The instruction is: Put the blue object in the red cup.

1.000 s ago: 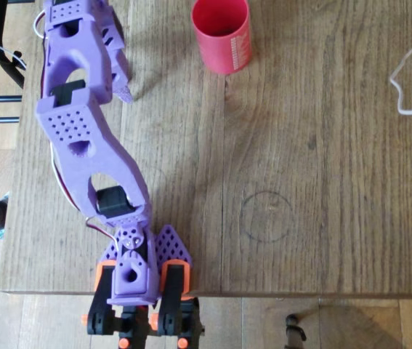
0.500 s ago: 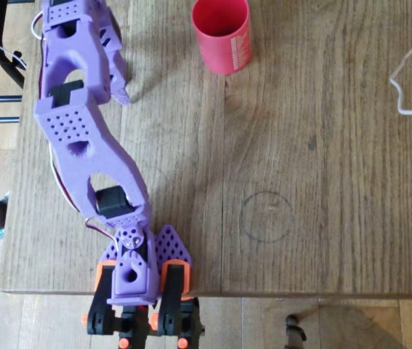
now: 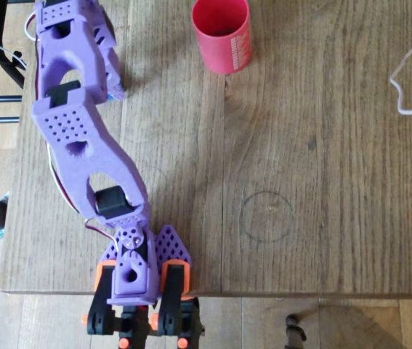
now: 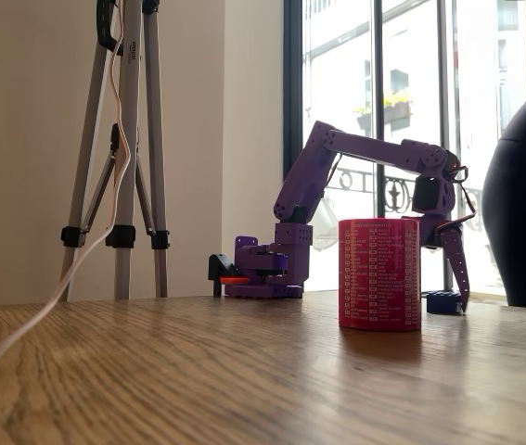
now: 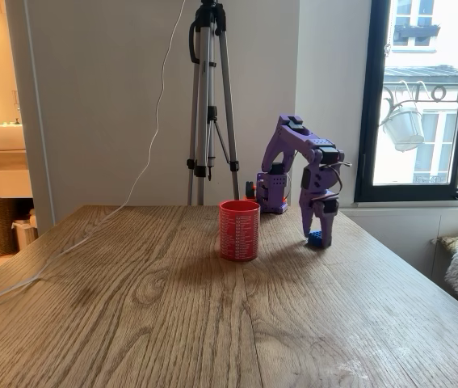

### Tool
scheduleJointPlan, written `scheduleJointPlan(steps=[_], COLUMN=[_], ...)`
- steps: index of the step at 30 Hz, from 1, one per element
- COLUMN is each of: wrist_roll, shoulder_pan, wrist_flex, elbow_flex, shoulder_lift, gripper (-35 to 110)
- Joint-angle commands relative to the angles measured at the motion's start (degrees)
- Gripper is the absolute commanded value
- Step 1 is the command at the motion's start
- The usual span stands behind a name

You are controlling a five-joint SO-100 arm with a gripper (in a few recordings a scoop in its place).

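One purple arm [image 5: 293, 149] reached down, its gripper [image 5: 317, 230] was right over the blue brick [image 5: 316, 239] on the wooden table [image 5: 212, 323], hard to tell if it squeezed, red cup [image 5: 239, 230] stood nearby, apart.

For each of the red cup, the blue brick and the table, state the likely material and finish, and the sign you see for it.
Red cup: likely plastic, uniform red-pink, with small pale print on its wall.
Blue brick: probably moulded plastic, solid bright blue; too small to see a finish.
Table: wood or wood-look surface, matt, with plain grain lines and plank seams.
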Motion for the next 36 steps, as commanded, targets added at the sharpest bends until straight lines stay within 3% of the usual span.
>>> scheduleJointPlan(steps=[1,9,18,24,36], wrist_roll=[0.9,1.6,-6.0,-9.6,-12.8], shoulder_pan=[1.1,2.0,4.8,7.7,29.3], wrist_flex=[-0.4,-4.0,-6.9,-15.5,-24.5], elbow_flex=[-2.2,-3.3,-6.7,-6.8,-5.8], shoulder_lift=[1.0,5.2,24.0,35.5,34.1], gripper=[1,1,1,1,0])
